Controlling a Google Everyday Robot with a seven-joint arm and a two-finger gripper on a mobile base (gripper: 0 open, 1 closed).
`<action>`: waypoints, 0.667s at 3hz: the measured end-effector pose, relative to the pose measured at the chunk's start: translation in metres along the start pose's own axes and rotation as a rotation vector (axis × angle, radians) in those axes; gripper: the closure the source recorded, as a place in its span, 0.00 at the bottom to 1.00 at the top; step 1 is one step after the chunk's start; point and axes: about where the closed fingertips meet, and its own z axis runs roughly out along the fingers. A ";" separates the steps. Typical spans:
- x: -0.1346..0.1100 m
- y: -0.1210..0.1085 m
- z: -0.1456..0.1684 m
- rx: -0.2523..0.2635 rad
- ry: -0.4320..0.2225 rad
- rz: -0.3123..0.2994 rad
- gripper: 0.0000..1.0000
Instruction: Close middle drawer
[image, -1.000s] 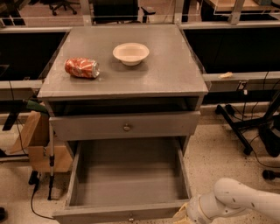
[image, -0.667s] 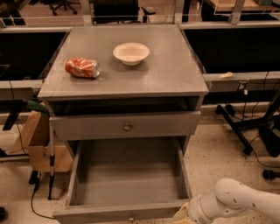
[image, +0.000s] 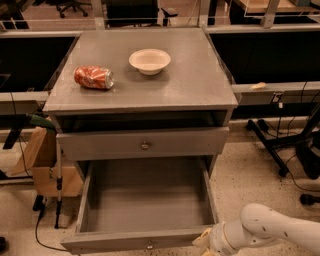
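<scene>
In the camera view the middle drawer (image: 146, 200) stands pulled far out and empty, its long axis running back into the bench (image: 195, 85). The end effector (image: 204, 242) sits at the right corner of the front panel (image: 110, 243). It is open. The closing push would go straight away from it.

Grey middle drawer (image: 147, 202), wide open and bare, jaws at its front-right corner.

Our white arm (image: 280, 229) comes in from the lower right, nearly level, with our gripper (image: 204, 241) at the bottom edge.
</scene>
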 end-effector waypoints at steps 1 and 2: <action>-0.001 0.006 0.002 0.001 -0.005 -0.007 0.00; 0.002 0.012 0.002 0.001 -0.005 -0.007 0.00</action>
